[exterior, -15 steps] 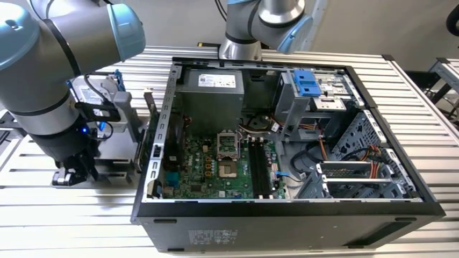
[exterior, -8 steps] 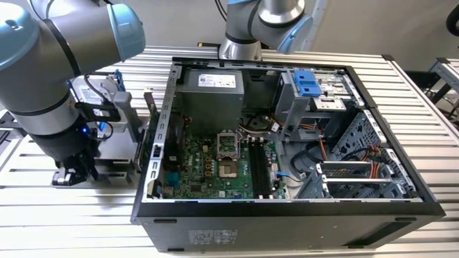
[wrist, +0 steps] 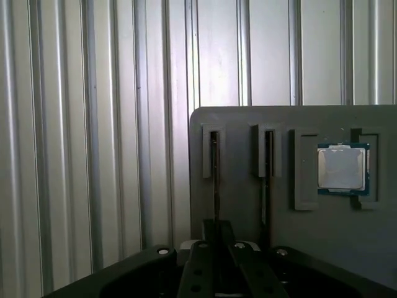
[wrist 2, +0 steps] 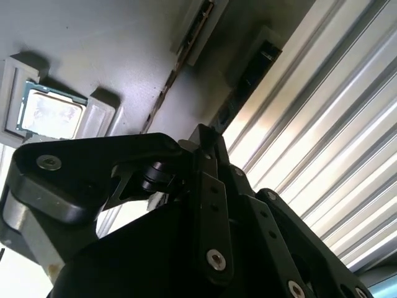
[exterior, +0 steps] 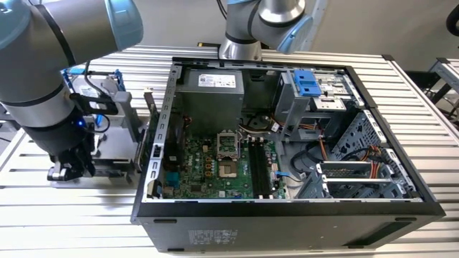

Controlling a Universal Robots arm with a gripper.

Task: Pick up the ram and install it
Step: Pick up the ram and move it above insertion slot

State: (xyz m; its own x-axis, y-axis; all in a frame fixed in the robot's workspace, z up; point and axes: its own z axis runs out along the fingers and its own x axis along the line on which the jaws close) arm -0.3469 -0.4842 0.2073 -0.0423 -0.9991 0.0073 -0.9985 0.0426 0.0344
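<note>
The ram [wrist: 215, 186] is a thin dark stick standing on edge in a slot of a grey holder plate [wrist: 239, 205]; in the second wrist view the ram [wrist 2: 197, 25] is a narrow brownish line on the same plate [wrist 2: 124, 56]. My gripper [wrist: 217, 245] sits over the stick, its black fingers drawn close on either side of it. In the exterior view the gripper [exterior: 66, 172] is low at the holder [exterior: 115, 156], to the left of the open computer case [exterior: 287, 209]. The motherboard's long black memory slots [exterior: 262, 169] lie inside the case.
A square processor chip [wrist: 341, 166] rests in a pocket of the holder, and a second narrow slot [wrist: 267, 180] runs beside the ram. The holder and case stand on a ribbed metal table [exterior: 430, 86]. A blue-railed drive bay [exterior: 308, 83] and cables fill the case's right side.
</note>
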